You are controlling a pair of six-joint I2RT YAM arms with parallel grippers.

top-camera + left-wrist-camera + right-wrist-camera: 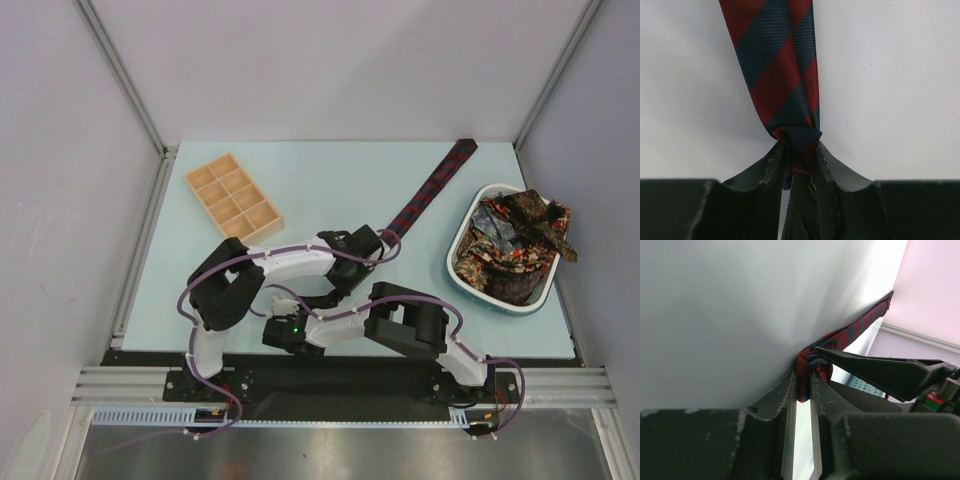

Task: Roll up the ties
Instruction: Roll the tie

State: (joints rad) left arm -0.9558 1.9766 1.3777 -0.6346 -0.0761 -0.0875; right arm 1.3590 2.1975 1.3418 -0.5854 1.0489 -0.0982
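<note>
Soft navy-and-red striped fabric is stretched flat away from the fingertips: the necktie (775, 75), whose near end is folded over and lies between the opening fingers of the left gripper (799, 150). The same fold is clamped by the right gripper (801, 377). It is judged light, limp and slippery, and best held at this fold.
</note>
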